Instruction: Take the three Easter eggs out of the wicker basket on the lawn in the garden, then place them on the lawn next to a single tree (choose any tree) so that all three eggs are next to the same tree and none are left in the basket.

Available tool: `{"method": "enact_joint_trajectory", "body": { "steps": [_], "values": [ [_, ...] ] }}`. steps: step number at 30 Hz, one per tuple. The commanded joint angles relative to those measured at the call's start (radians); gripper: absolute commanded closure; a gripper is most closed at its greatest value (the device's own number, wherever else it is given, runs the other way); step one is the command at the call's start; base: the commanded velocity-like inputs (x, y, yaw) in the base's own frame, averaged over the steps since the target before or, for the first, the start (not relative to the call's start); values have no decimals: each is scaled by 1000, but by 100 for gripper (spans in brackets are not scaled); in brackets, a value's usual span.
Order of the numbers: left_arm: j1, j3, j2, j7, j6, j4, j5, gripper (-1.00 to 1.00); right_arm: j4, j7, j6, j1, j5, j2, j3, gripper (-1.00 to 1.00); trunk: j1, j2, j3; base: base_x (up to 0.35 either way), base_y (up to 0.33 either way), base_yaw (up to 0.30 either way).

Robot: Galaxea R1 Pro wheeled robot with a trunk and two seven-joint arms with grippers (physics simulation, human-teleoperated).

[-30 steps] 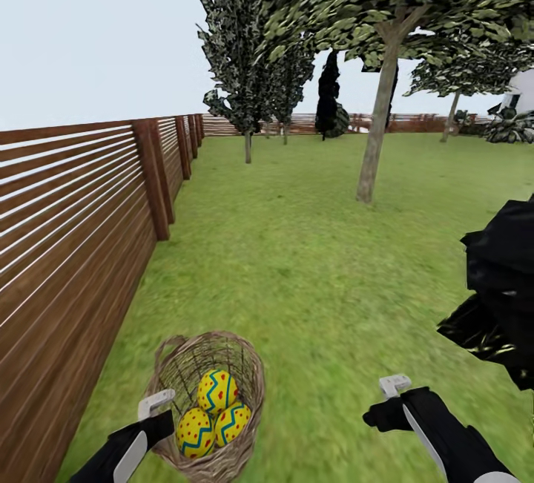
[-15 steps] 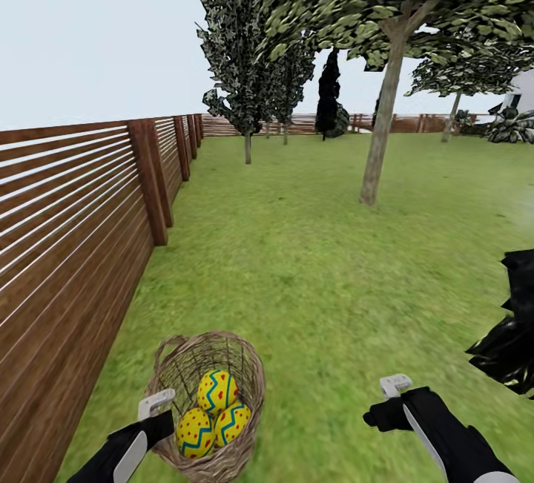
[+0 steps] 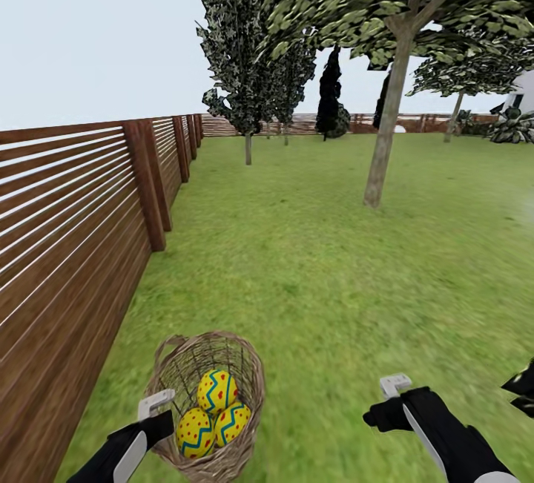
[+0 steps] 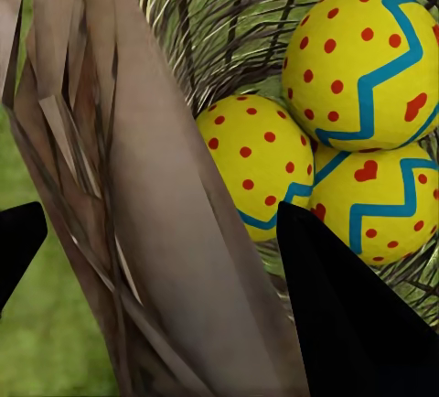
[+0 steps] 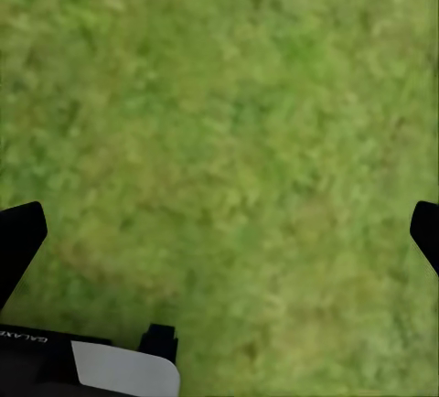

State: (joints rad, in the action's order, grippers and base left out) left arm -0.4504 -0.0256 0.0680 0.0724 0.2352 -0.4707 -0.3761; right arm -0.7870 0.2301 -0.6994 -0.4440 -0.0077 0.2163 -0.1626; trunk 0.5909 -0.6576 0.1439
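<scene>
Garden scene: lawn [image 3: 334,260] runs out from the wicker basket [image 3: 245,364] to a slatted fence [image 3: 74,231] on the basket's left and trees beyond. Three Easter eggs [image 3: 211,412] counted, all inside the basket, packed touching each other; left wrist view confirms the same three [image 4: 347,132], none on the grass. Left gripper [image 3: 152,409] is at the basket's near rim, one finger inside by the eggs and one outside, wall strip between them; looks clamped on the rim, likely so the whole basket travels with the arm and the eggs ride along. Basket appears held just off the grass, can't confirm. Right gripper [image 3: 397,394] hovers over bare lawn well to the basket's right, jaws spread wide, holding nothing. One thick-trunked tree [image 3: 386,134] stands well beyond the basket, probable drop point. Two thinner-trunked trees farther back near the fence line. Zero eggs placed so far.
</scene>
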Motion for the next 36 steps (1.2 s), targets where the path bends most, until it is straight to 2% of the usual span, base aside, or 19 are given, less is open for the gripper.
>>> {"method": "enact_joint_trajectory", "body": {
  "steps": [1, 22, 36],
  "values": [
    [0, 0, 1, 4, 6, -3, -12, 100, -1, 2, -5, -1, 0, 1, -3, -100, 1, -1, 2, 339, 73, 0],
    [-1, 0, 1, 4, 6, -3, -12, 100, -1, 2, -5, 0, 0, -2, -3, -100, 1, -1, 2, 339, 72, 0],
    [0, 0, 1, 4, 6, -3, -12, 100, -1, 2, -5, -1, 0, -2, -3, -100, 1, -1, 2, 339, 1, 0]
  ]
}}
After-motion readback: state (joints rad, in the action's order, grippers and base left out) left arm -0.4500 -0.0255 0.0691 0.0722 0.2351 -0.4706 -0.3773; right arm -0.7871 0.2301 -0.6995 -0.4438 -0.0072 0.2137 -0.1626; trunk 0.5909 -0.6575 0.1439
